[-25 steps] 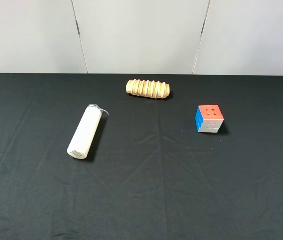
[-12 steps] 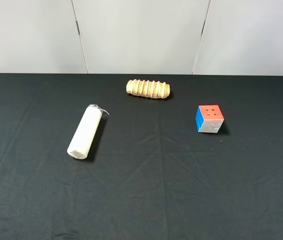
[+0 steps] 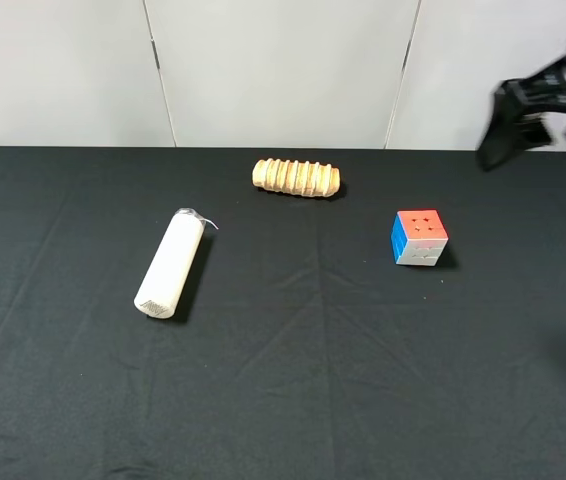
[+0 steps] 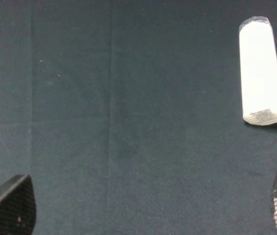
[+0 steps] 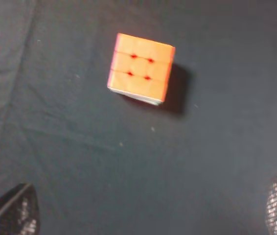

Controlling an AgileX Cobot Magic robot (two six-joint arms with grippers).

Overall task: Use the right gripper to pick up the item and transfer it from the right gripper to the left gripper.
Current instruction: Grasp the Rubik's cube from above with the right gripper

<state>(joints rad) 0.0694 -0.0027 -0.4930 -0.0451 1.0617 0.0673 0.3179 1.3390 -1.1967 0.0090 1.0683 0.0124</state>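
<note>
Print on the cylinder's (image 4: 262,71) end label is too small to read. The overhead view shows only the right gripper (image 3: 511,125), blurred at far right above the table (image 3: 293,400); the left gripper (image 4: 153,210) appears only in its wrist view. Both sets of fingers are spread wide and empty, and the cube (image 3: 420,237) sits free, right of centre.

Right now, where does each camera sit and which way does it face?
Exterior high: mounted high at the table's front, facing the back wall; shows cube, wooden roller, white cylinder, blurred right gripper.
Left wrist: above the table, looking down past the open left gripper at the white cylinder.
Right wrist: looking down past the open right gripper at the cube.
Shared: cube in exterior and right wrist; white cylinder in exterior and left wrist.
</note>
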